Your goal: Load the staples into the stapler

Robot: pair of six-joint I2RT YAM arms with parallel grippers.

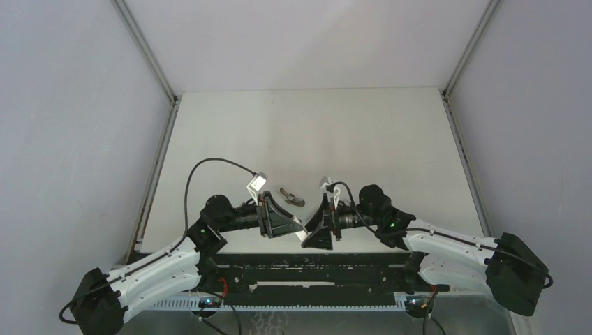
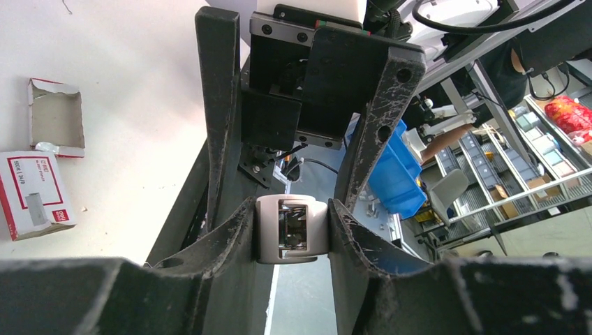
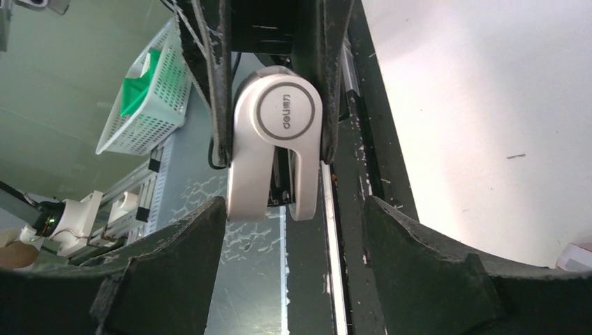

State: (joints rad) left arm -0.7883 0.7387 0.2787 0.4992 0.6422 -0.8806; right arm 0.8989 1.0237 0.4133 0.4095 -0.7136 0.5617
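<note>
White plastic stapler, held in the air over the tabletop's near edge, between the two arms. Left pincer is closed on its sides, with scuffed black fingers pressed flat against the shell. Right pincer is spread wide and grips nothing. Its tips flank the stapler's two free ends: clear gap on the 3 o'clock side, while the 9 o'clock side is so close I cannot tell touching from just beside.

Left wrist view only: end-on look into the stapler, a grey metal channel framed by rounded white shell. Whether staples sit in it, cannot tell. At 9 o'clock on the tabletop lies a flat red-and-white box. Just beside it, at 10 o'clock, is an open tan tray with torn card edges.

Right wrist view only: stapler side-on, two smooth white legs joined at a round hub with a grey ring and raised lettering. The legs run nearly parallel, with a narrow gap between them. A white mesh basket sits off the tabletop at 10 o'clock.

Top view only: box and tray show as small dark shapes at 12 o'clock from the pincers, near them. Beyond is wide bare tabletop up to the far wall. A black frame rail runs close behind the pincers at 6 o'clock.
</note>
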